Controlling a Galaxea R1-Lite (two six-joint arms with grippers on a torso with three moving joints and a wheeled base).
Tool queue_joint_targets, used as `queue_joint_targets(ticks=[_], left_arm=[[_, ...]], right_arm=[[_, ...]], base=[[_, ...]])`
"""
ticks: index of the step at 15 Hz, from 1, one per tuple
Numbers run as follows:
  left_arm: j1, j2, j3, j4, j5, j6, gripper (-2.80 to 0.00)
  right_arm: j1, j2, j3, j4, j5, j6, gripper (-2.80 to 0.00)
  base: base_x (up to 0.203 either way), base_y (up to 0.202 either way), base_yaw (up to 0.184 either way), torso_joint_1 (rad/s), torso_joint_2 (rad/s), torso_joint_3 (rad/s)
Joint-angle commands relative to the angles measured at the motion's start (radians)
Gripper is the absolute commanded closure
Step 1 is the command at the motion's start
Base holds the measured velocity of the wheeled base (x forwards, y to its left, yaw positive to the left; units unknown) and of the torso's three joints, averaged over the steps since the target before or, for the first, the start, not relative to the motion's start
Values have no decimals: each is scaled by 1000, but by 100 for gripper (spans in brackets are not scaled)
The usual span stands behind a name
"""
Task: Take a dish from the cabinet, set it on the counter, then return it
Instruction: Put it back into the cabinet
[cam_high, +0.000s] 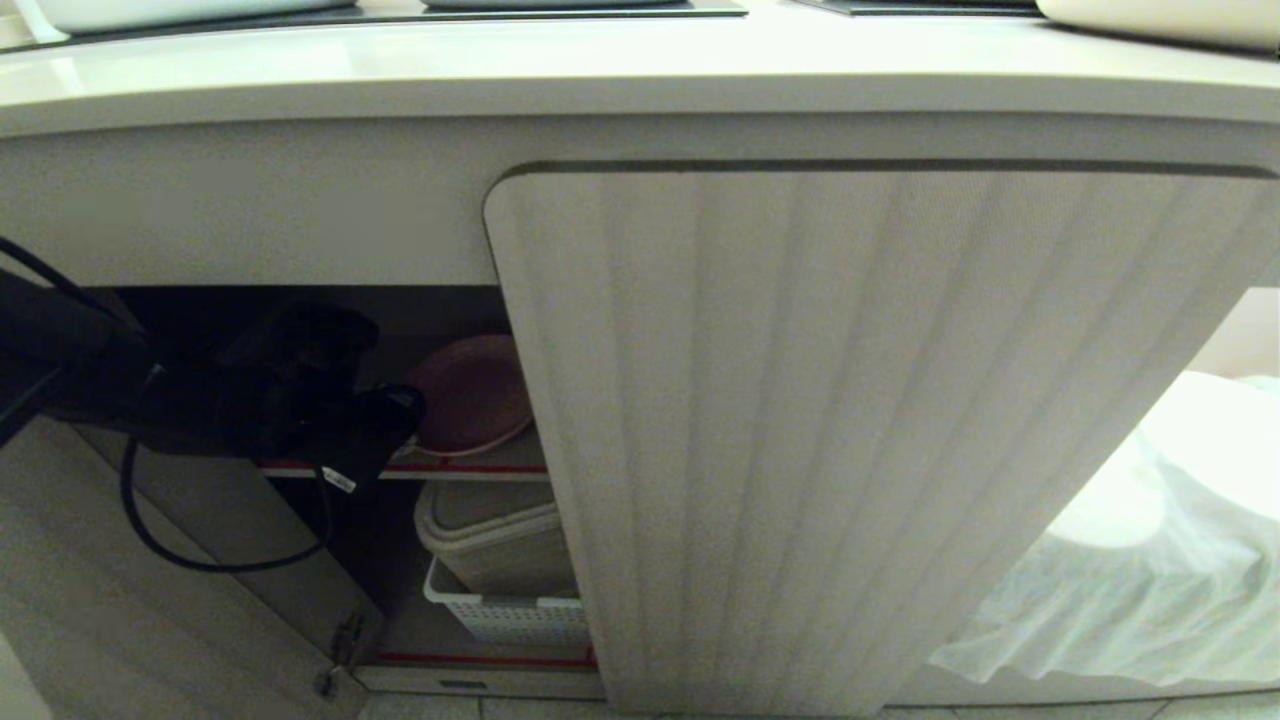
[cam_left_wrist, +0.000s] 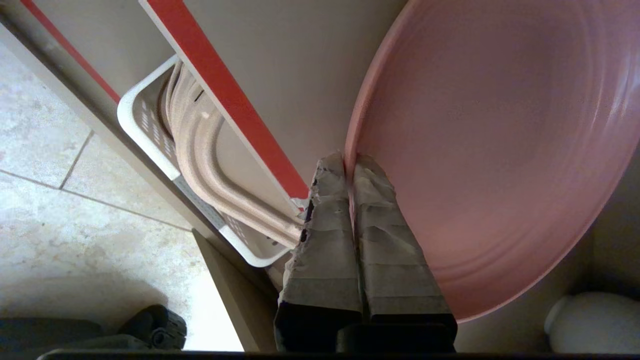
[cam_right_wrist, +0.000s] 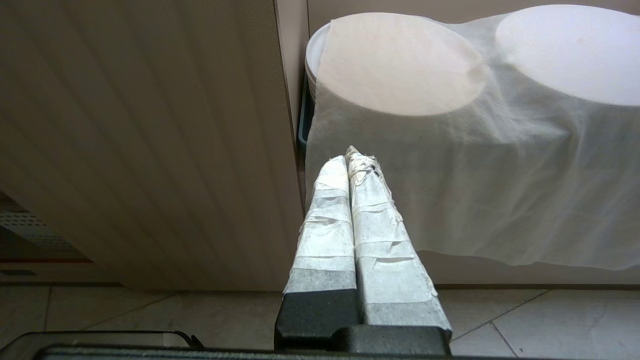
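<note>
Left pincer (cam_left_wrist: 348, 167) clamped on pink dish (cam_left_wrist: 490, 150) rim, dish seemingly tilted on edge, inside cabinet (cam_high: 850, 420)

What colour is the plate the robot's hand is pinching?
The plate is plain pink. It shows best in the left wrist view, with the left hand pinching its rim.

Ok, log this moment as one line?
stage: grasp in cabinet | left pincer: shut on dish rim, upper shelf | right pincer: shut, parked by door | counter: no pink dish

Dish (cam_high: 470, 392) on the cabinet (cam_high: 850, 430) shelf — basket (cam_high: 510, 615) below.
</note>
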Motion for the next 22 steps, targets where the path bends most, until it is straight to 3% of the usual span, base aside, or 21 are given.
queue_joint_targets(ticks=[1, 3, 4, 22], left_arm=[[0, -3, 0, -2, 2, -8, 0], [0, -5, 1, -2, 2, -8, 0], [0, -5, 1, -1, 5, -8, -280], [0, -20, 60, -3, 29, 0, -280]], right_arm=[[0, 0, 0, -1, 0, 0, 0], [0, 0, 0, -1, 0, 0, 0], [0, 0, 0, -1, 0, 0, 0], [0, 0, 0, -1, 0, 0, 0]], base=[[0, 0, 0, 0, 0, 0], [0, 0, 0, 0, 0, 0], [0, 0, 0, 0, 0, 0], [0, 0, 0, 0, 0, 0]])
